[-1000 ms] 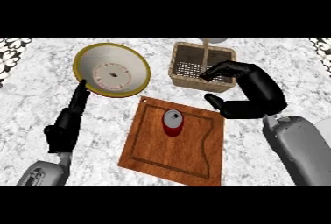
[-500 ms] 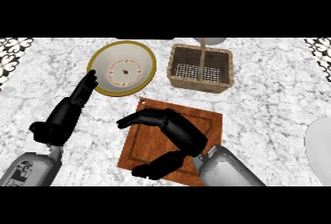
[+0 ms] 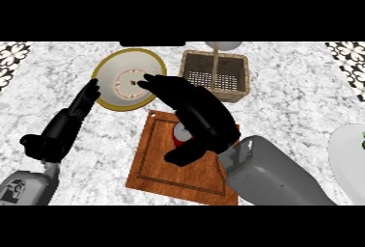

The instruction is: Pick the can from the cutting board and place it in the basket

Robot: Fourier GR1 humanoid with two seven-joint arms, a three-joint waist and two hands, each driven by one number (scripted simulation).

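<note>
Head view: right hand over the can on the cutting board.

The marbled surface [image 3: 299, 101] carries a wooden cutting board [image 3: 160, 169] near its front edge, a wicker basket [image 3: 239, 72] toward the back edge, and a yellow-rimmed plate [image 3: 114, 82] beside the basket on the left. The right hand [image 3: 200, 118] spreads above the board, fingers arched and thumb curled low, not closed on anything. The red can [image 3: 182, 136] lies on the board under the palm, between fingers and thumb, mostly hidden; contact cannot be told. The left hand [image 3: 68, 125] rests open left of the board, fingertips near the plate.
</note>
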